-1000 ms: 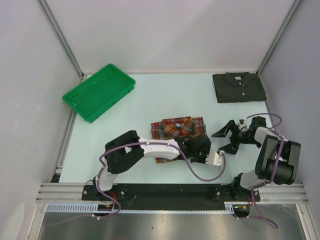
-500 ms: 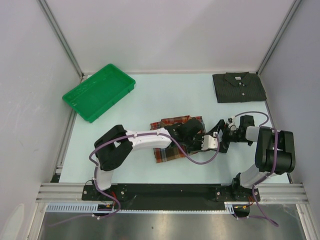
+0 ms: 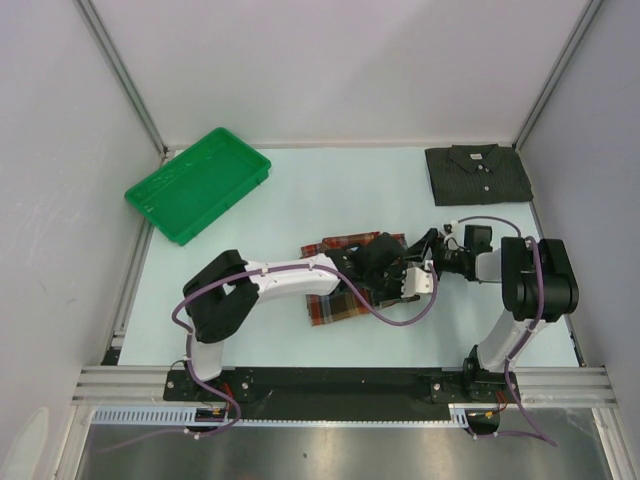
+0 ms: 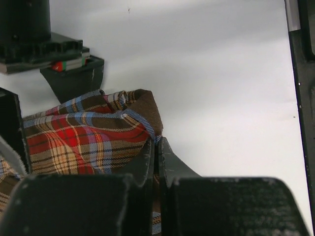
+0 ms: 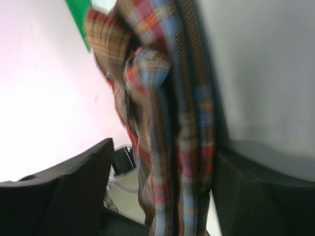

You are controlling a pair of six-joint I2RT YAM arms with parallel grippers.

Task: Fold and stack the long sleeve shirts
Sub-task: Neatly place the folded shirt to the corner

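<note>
Left claw [image 4: 156, 145] tight on plaid shirt [image 4: 83, 137] corner

The left gripper [image 4: 156, 147] has gone toward 12 o'clock and pinched the 3 o'clock edge of the plaid shirt [image 3: 335, 305], now bunched up there. The right gripper [image 5: 165, 187] came toward 9 o'clock, jaws around this edge.

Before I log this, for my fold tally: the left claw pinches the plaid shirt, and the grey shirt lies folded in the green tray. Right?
No: the grey shirt lies folded on the table at the far right, not in the green tray, as the top view shows. The left claw does pinch the plaid shirt.
</note>
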